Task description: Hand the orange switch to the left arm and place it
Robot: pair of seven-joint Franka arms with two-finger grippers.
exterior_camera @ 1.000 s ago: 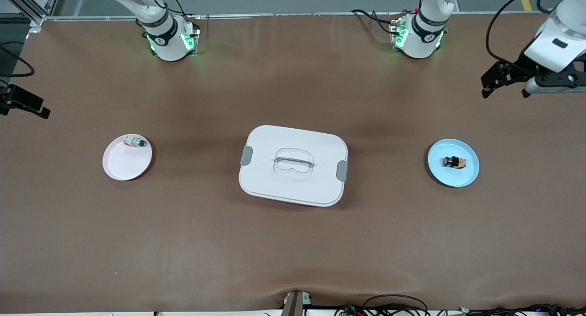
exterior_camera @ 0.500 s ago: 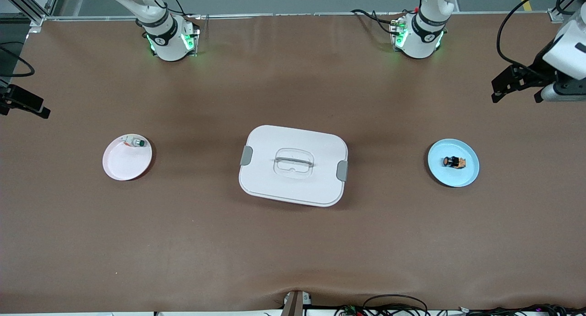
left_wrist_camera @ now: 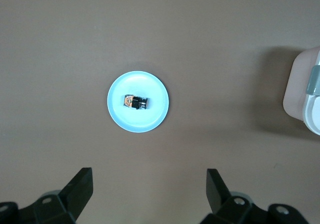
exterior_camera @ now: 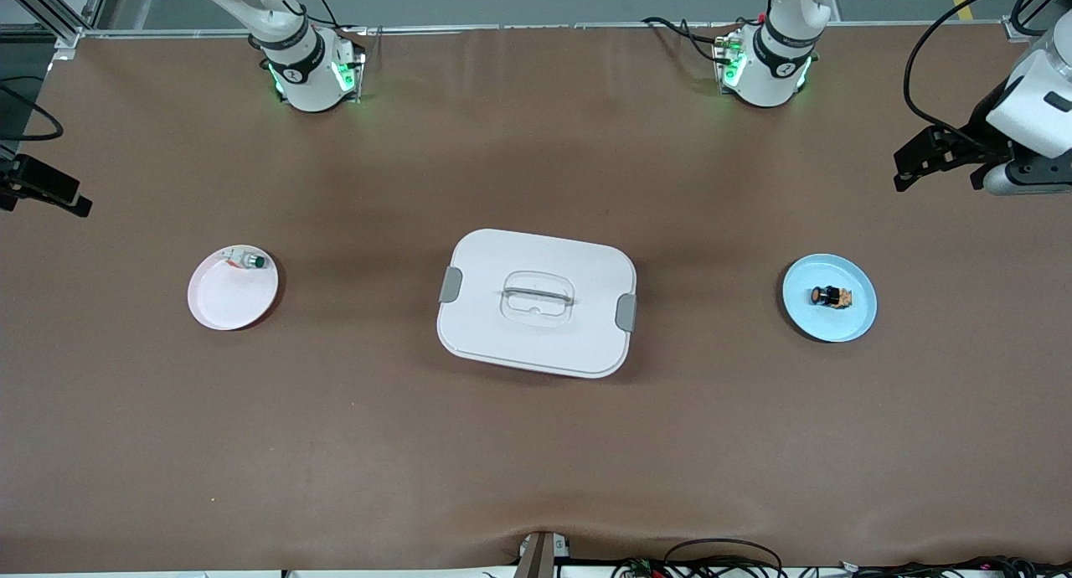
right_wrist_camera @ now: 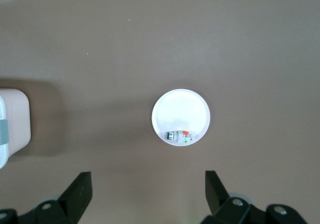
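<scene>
The orange switch (exterior_camera: 830, 296), a tiny black cylinder with orange parts at one end, lies on a light-blue plate (exterior_camera: 854, 318) toward the left arm's end of the table. The left wrist view shows the switch (left_wrist_camera: 136, 102) well apart from the fingers. My left gripper (exterior_camera: 936, 176) hangs open and empty over bare table at that end. My right gripper (exterior_camera: 59, 197) hangs open and empty over the table's edge at the right arm's end. The white lidded box (exterior_camera: 536, 301) stands mid-table between the two plates.
A pink plate (exterior_camera: 226, 306) toward the right arm's end carries a small silver-white piece with a green tip (exterior_camera: 248, 261). The right wrist view shows that plate (right_wrist_camera: 181, 108) and the box's edge (right_wrist_camera: 12, 119). Cables lie along the table's front edge.
The left gripper has drifted a little toward the left arm's end of the table and risen slightly. The right arm, the switch, the plates and the box have not moved.
</scene>
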